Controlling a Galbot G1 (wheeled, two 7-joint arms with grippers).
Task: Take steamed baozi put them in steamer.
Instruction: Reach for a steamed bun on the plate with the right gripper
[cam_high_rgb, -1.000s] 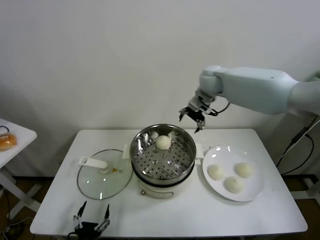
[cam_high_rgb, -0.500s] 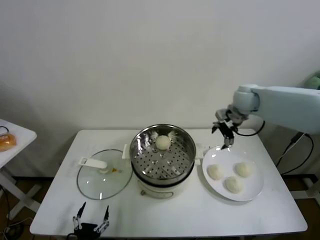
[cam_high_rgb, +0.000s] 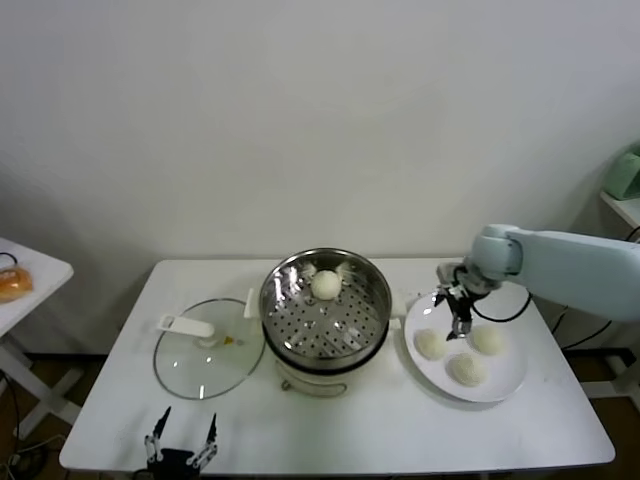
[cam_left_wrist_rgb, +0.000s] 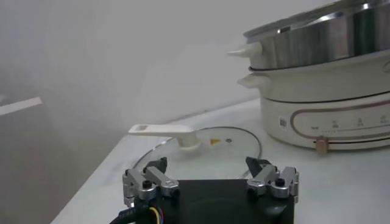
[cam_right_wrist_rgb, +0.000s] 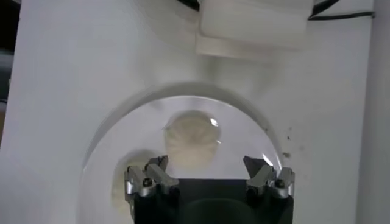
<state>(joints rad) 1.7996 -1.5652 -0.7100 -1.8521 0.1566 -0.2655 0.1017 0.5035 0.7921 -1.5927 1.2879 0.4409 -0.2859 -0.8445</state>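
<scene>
Three steamed baozi (cam_high_rgb: 467, 369) lie on the white plate (cam_high_rgb: 510, 377) at the table's right, round, smooth, off-white domes with no long axis to read; a fourth bun (cam_high_rgb: 326, 284) sits at the far side of the steamer (cam_high_rgb: 326, 307), a shiny perforated basket upright on its white cooker base, mouth up. Right gripper (cam_high_rgb: 459, 316) hangs over the plate, jaws spread, nothing in them. Left gripper (cam_high_rgb: 181, 447) idles spread and unladen at the near edge, by the glass lid (cam_high_rgb: 208, 360).

Four steamed baozi (cam_high_rgb: 326, 284) (three plated), one steamer (cam_high_rgb: 325, 305), one plate (cam_high_rgb: 505, 375), one lid (cam_high_rgb: 208, 360).
</scene>
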